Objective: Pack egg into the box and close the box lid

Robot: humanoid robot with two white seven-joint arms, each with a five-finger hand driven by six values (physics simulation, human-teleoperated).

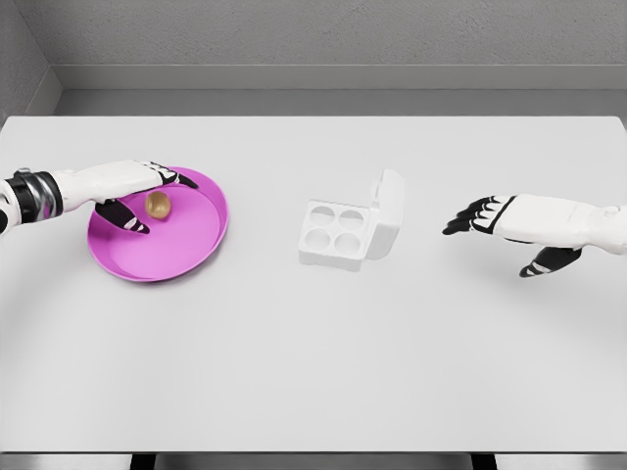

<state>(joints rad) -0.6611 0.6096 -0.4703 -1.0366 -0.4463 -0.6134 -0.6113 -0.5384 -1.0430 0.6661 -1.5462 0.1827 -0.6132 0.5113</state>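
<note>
The left robot hand [137,196] reaches over the pink plate [191,250], its fingers spread around the brown egg [159,205] without clearly gripping it; the egg lies on the plate. To the plate's right on the counter [313,362] sits the white box [338,233], lid up, its four cups bare. Farther right, the right robot hand [509,230] hovers open, holding nothing.

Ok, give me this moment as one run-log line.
left hand open around egg on pink plate | right hand open, right of box | box empty, lid open
</note>
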